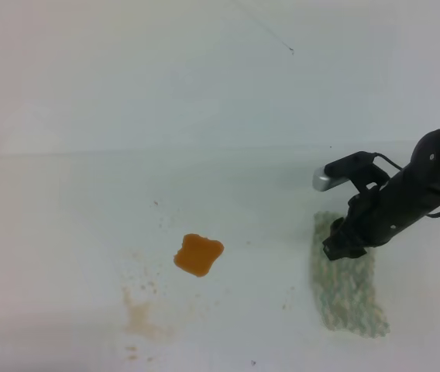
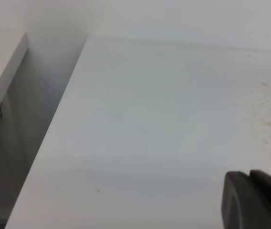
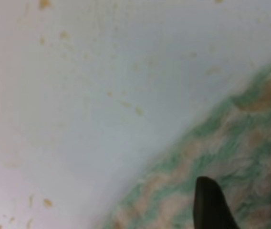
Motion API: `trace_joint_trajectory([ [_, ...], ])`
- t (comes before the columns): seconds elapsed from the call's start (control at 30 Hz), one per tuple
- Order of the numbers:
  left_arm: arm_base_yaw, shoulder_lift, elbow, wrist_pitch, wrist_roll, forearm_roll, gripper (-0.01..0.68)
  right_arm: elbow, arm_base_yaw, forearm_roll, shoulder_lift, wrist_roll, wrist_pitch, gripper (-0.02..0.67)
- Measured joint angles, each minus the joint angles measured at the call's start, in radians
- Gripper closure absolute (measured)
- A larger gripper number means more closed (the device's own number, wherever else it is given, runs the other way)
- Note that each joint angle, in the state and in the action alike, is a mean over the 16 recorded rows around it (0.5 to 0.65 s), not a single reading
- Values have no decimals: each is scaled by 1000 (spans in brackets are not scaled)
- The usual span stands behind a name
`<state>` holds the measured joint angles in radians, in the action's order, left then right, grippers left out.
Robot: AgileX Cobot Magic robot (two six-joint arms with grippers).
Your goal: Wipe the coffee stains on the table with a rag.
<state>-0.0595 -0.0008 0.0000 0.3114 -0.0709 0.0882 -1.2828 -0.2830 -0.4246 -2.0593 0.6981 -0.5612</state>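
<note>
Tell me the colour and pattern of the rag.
The rag is mottled pale green and cream, with a knitted texture; the right wrist view shows it best.

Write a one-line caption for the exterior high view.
Right end effector poised over the rag, jaws apart, with the orange-brown coffee stains unwiped on the white table.

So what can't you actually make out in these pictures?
- Right gripper, high view: whether its tips touch the rag; the arm covers them.
- Right wrist view: blurred; one finger is cut off by the bottom edge.
- Left gripper, left wrist view: only a dark corner shows, so open or shut is unclear.
- Orange blob: wet or dried, too small to tell.
</note>
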Motion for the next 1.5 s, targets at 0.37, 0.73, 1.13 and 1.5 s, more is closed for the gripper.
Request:
trace_joint_trajectory([
  [0.37, 0, 0, 0, 0, 0, 0, 675, -1, 0, 13, -23, -6, -1, 512],
  [0.73, 0, 0, 0, 0, 0, 0, 675, -25, -11, -26, -24, 11, -26, 636],
  [1.13, 0, 0, 0, 0, 0, 0, 675, -186, -107, -93, -33, 50, -83, 642],
  [1.5, 0, 0, 0, 0, 0, 0, 675, -326, -162, 93, -40, -24, -224, 543],
])
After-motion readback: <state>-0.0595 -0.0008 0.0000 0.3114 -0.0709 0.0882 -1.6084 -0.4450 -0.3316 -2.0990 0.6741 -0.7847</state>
